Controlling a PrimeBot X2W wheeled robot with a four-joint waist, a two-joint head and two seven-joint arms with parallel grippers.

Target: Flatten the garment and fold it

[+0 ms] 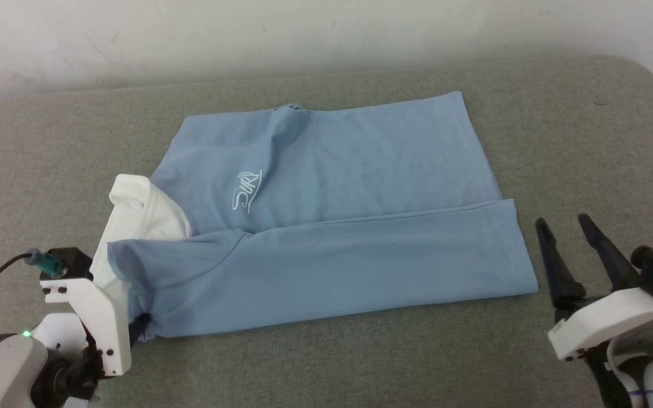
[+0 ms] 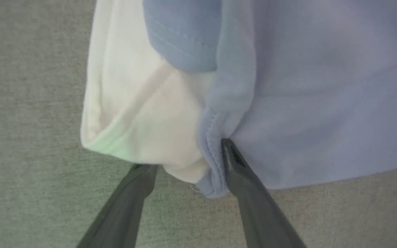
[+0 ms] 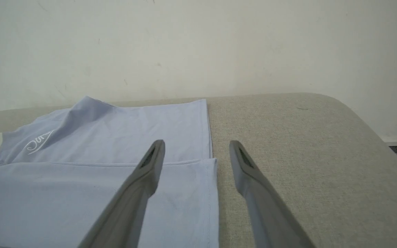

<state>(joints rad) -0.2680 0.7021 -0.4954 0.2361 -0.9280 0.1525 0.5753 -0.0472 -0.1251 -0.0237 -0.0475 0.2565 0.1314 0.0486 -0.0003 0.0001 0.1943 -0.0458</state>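
Left gripper point(image 2: 184, 162) apart, straddling the collar point(image 2: 133, 113) corner of the shirt point(image 1: 332, 238), half-folded on the worktop point(image 1: 360, 368); right gripper point(image 1: 562, 222) apart by the hem point(image 1: 519, 249); might snag one layer only and wreck the fold.

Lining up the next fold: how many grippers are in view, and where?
2. The left gripper, open, straddles the near collar-end corner of the shirt; the right gripper hovers open beside its hem end.

White script logo point(image 1: 246, 191) on garment point(image 1: 360, 266) chest, turned sideways; letters too stylised to read.
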